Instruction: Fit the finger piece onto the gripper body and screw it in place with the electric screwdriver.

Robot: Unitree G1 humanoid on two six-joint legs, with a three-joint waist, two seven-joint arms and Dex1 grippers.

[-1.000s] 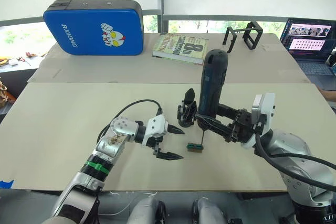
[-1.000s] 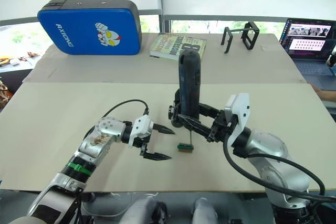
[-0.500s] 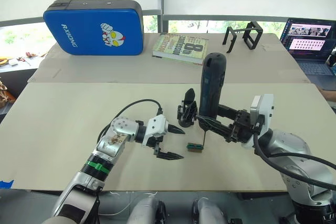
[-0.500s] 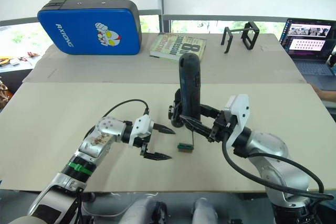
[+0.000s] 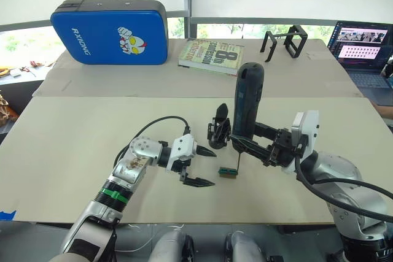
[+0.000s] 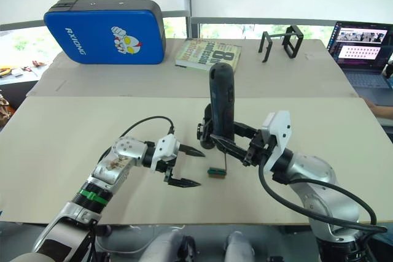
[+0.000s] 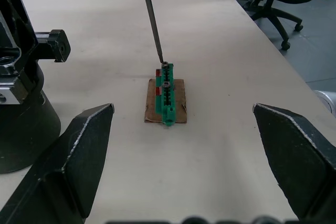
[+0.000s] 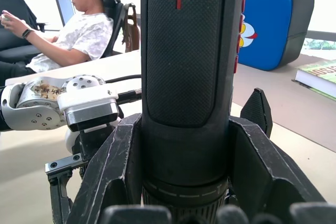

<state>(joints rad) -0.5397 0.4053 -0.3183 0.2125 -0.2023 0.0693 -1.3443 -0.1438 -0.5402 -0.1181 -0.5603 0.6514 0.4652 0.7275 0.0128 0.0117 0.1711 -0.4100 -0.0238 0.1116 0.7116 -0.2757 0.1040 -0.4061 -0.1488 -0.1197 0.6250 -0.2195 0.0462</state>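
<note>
We are holding the electric screwdriver (image 5: 247, 99) upright in our right hand (image 5: 249, 140), whose two black fingers are clamping the tool's lower barrel from either side. Its thin metal bit (image 7: 151, 18) is pointing down and touching the top of a small green block (image 7: 167, 93), which is sitting on a little brown pad on the pale surface (image 5: 73, 145). In the right wrist view the screwdriver's dark body with a red power symbol is rising between our fingers (image 8: 110, 171).

Our left hand (image 5: 200, 165) is hanging just above the surface to the left of the green block, its fingers spread wide and gripping nothing; the block is lying ahead of them, apart from both.

The gripper body (image 5: 217, 128) is standing on its round base just behind the bit, beside the screwdriver, with one pointed finger sticking up. We cannot make out the loose finger piece.

Farther back, a blue case (image 5: 110, 30), a book (image 5: 210, 56) and a black wire-frame stand (image 5: 285, 42) are resting well apart from us.
</note>
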